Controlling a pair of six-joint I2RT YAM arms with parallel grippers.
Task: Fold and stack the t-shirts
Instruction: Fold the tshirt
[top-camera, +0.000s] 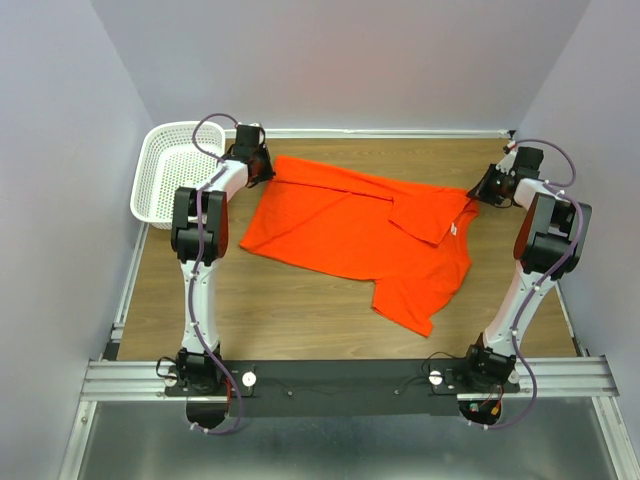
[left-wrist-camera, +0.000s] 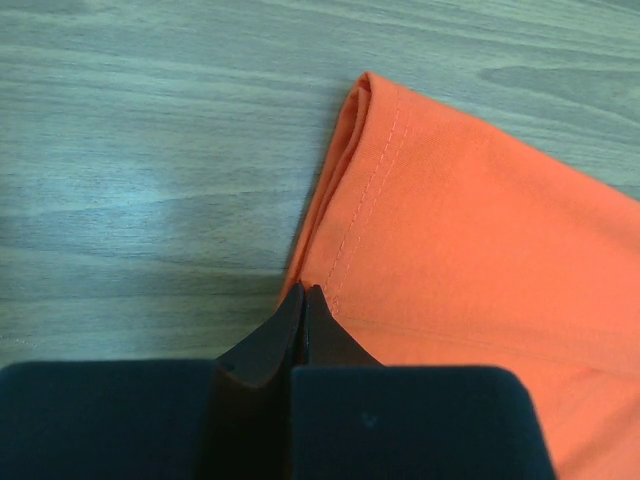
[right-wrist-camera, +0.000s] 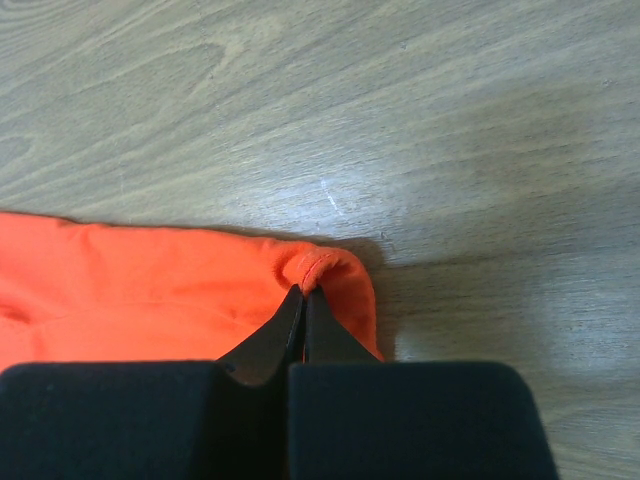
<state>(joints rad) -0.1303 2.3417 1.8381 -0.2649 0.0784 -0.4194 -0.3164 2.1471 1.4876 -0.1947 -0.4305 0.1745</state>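
T-shirt (top-camera: 350, 225) lies rumpled on the desk (top-camera: 290, 305) beside the basket (top-camera: 165, 175), only partly folded. The right gripper (right-wrist-camera: 303, 293) jaws pinch its edge, and the left gripper (left-wrist-camera: 303, 292) jaws seemingly do too. Folding and stacking remain.

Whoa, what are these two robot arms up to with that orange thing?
An orange-red t-shirt lies spread, a bit rumpled, on the wooden table. The left claw pinches its hem corner near the white basket; the right claw pinches the opposite end. It is only partly folded.
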